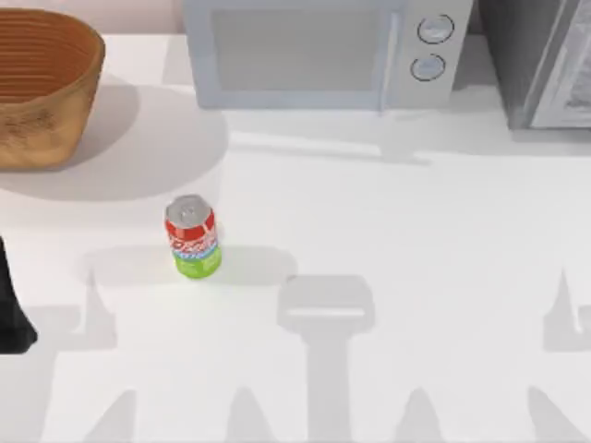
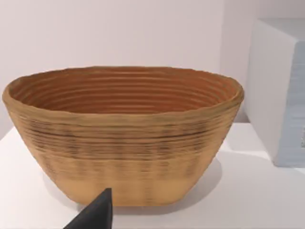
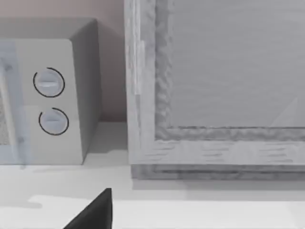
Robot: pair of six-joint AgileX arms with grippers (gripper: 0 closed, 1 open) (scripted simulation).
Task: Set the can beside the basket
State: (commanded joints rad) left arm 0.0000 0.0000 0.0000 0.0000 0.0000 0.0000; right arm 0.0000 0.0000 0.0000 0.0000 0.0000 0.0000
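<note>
The can [image 1: 192, 235] stands upright on the white table, with a silver top, red label, blue band and green bottom. It is well apart from the basket [image 1: 42, 88], which sits at the far left back corner. The basket [image 2: 124, 138] is orange-brown wicker with ribbed inner walls, and the left wrist view faces it. My left gripper [image 2: 95, 215] shows as a black wedge in front of the basket. My left arm [image 1: 11, 314] is a dark shape at the table's left edge, left of the can and nearer the front. My right gripper [image 3: 95, 212] shows as a black wedge facing the back right.
A pale grey microwave [image 1: 314, 51] with two round knobs [image 1: 434, 46] stands along the back edge. A grey cabinet-like appliance [image 1: 545, 60] stands at the back right. White tabletop [image 1: 388, 231] stretches right of the can.
</note>
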